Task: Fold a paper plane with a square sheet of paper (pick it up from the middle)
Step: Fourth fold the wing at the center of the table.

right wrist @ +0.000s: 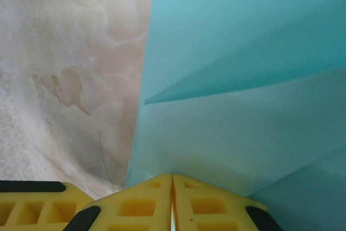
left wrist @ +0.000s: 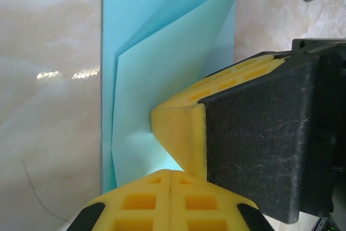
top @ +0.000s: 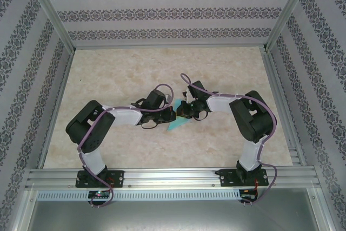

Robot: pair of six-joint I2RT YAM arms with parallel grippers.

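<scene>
My left gripper is pinched shut on the sheet of paper [right wrist: 243, 52], with my right gripper opening just beside it; a sideways tug could tear the creases.

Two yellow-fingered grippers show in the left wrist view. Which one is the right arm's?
The right gripper enters from the right, black-bodied, tip against the paper; the left gripper sits at the bottom edge.

Left arm [top: 108, 117], right arm [top: 240, 109], folded paper [top: 174, 125] between

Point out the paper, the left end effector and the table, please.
paper [left wrist: 162, 68], left wrist view, upper flap.
left end effector [left wrist: 171, 177], left wrist view, fingertip seam.
table [top: 119, 71], top external view, bare marble.
</scene>
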